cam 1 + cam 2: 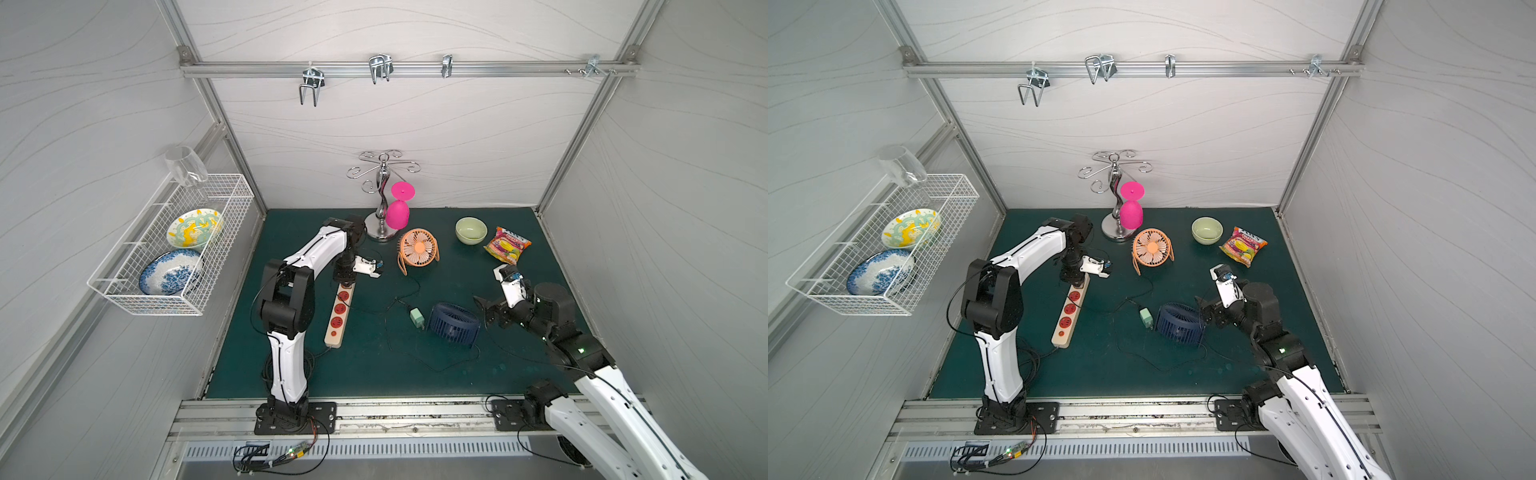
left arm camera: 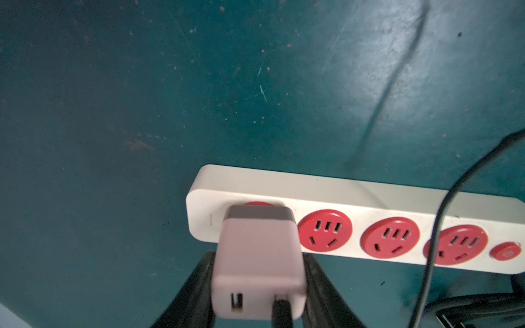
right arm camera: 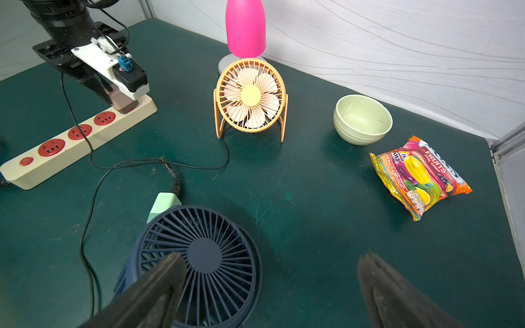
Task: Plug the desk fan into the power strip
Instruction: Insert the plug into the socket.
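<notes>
Left gripper point(image 2: 257, 257) straddles pink adapter point(image 2: 255, 244), seated in end socket of power strip point(image 2: 355, 196) on table point(image 3: 312, 198); gripping or just touching, cannot tell. Cord point(image 3: 228, 154) leads to orange desk fan point(image 3: 250, 96). Plugging looks done; letting go remains. Right gripper point(image 3: 272, 258) wide, empty.

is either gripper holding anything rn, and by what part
The left gripper flanks the pink adapter by its two side faces, adapter seated in the power strip's end socket; firm clamp cannot be told. The right gripper is open, empty.

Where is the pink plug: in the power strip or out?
In, apparently: the pink plug stands upright on the end socket of the power strip, base against it. Prongs are hidden.
</notes>
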Motion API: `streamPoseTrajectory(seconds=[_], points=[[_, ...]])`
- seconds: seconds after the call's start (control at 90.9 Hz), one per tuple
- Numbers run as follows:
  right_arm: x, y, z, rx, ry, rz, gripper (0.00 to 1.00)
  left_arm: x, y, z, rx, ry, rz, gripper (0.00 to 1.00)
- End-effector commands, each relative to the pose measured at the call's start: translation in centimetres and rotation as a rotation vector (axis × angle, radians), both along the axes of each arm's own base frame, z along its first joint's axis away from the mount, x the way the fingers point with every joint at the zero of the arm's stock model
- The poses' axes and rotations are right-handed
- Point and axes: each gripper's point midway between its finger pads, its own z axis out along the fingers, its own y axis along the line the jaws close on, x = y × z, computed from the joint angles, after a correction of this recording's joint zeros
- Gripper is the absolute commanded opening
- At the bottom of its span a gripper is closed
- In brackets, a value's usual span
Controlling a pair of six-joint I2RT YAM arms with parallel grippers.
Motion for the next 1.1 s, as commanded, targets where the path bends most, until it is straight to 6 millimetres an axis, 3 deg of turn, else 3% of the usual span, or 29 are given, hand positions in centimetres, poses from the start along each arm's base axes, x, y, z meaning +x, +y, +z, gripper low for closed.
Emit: streamPoseTrajectory(seconds=[0.0, 0.176, 0.484, 0.803, 0.979, 1.089], points=[[0.2, 0.0, -0.2, -0.003, -0.005, 0.002, 0.99, -0.6, -1.1, 0.1, -0.076, 0.015, 0.013, 0.63], [0.1, 0.0, -0.1, -0.001, -0.013, 0.001, 0.99, -0.8, -0.9, 2.0, -0.074, -0.002, -0.011, 0.77], [0.1, 0.0, -0.1, -0.001, -0.009, 0.0, 0.99, -0.3, -0.6, 3.0, -0.071, -0.009, -0.001, 0.73], [0.1, 0.0, 0.1, -0.001, -0.015, 0.001, 0.99, 0.2, 0.3, 1.8, -0.045, 0.007, 0.015, 0.51], [0.1, -0.1, 0.0, -0.003, -0.015, -0.003, 0.99, 0.3, 0.0, 0.9, -0.053, 0.023, 0.039, 0.27], [0.1, -0.2, 0.1, -0.002, -0.019, -0.005, 0.99, 0.2, 0.3, -0.4, -0.036, 0.037, 0.034, 0.25]])
